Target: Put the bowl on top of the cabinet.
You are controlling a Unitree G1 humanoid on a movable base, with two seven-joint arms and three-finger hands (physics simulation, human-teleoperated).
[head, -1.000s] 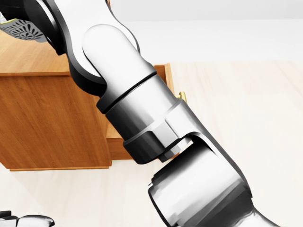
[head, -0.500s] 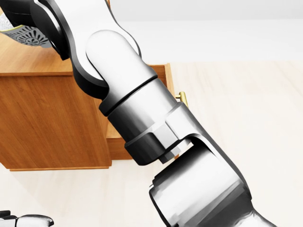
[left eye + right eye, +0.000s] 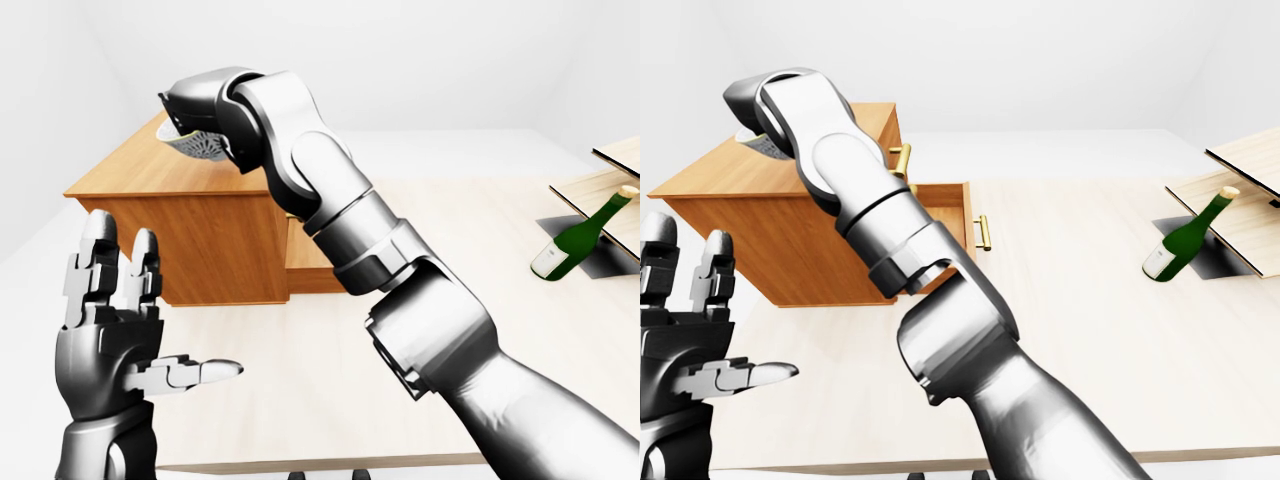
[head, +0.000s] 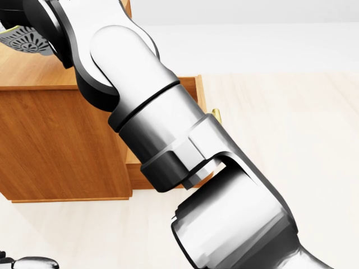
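One bowl [image 3: 200, 148] gripped in R hand [image 3: 200, 102] over cabinet [image 3: 128, 172] top, L hand [image 3: 105, 335] raised, fingers spread wide.

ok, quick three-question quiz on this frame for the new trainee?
1. True or false: the left robot hand holds the bowl.
2. In the left-eye view, the green bottle is at the view's: A) left, B) right, C) bottom?
3. Fill in: the cabinet has its drawer ___.
Key: 1 false, the right robot hand holds it over the cabinet top; 2 B; 3 open.
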